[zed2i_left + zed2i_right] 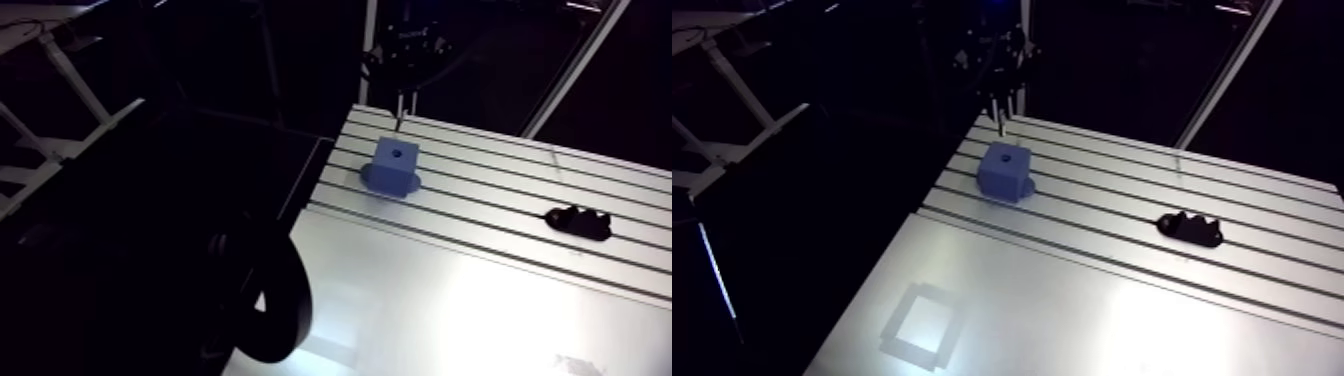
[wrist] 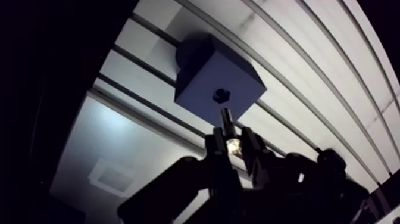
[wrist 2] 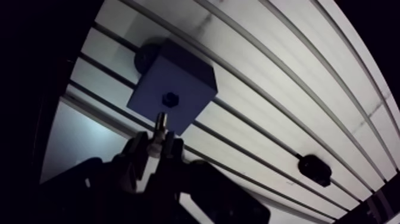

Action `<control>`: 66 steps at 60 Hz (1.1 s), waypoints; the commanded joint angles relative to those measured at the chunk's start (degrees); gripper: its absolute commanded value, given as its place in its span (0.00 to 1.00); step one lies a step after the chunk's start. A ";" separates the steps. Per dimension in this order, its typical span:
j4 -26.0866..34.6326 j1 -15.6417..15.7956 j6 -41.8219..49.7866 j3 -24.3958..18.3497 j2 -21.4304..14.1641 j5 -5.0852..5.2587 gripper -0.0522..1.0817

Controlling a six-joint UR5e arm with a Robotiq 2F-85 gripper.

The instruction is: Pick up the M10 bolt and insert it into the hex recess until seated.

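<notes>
End effector (image 2: 231, 143) was clamped on the M10 bolt (image 2: 225, 118), tip near the hex recess (image 2: 221, 94) in the blue block (image 2: 205, 68), not in it. Risk: tip looked offset, so it could catch the rim, jam or slip. Bolt head was hidden between the fingers, and recess depth unreadable. Dark lumpy part (image 3: 314, 169) farther along the surface (image 2: 309, 65) was unidentifiable.

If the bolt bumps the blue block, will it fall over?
Probably not. The blue block looks squat, with a wider foot flat on the table, so the bolt should hardly tip it. It might slide: the metal looks smooth, and no fastening shows.
</notes>
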 commanded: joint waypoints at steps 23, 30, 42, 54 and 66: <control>-0.46 0.02 0.08 1.17 0.10 -0.83 1.00; -0.54 0.03 0.08 1.25 0.10 -0.83 1.00; -2.69 0.03 -0.09 1.77 0.26 -0.92 1.00; -2.82 -0.05 -0.10 1.78 0.71 -0.92 1.00; -2.74 0.03 -0.18 1.69 0.88 -0.75 1.00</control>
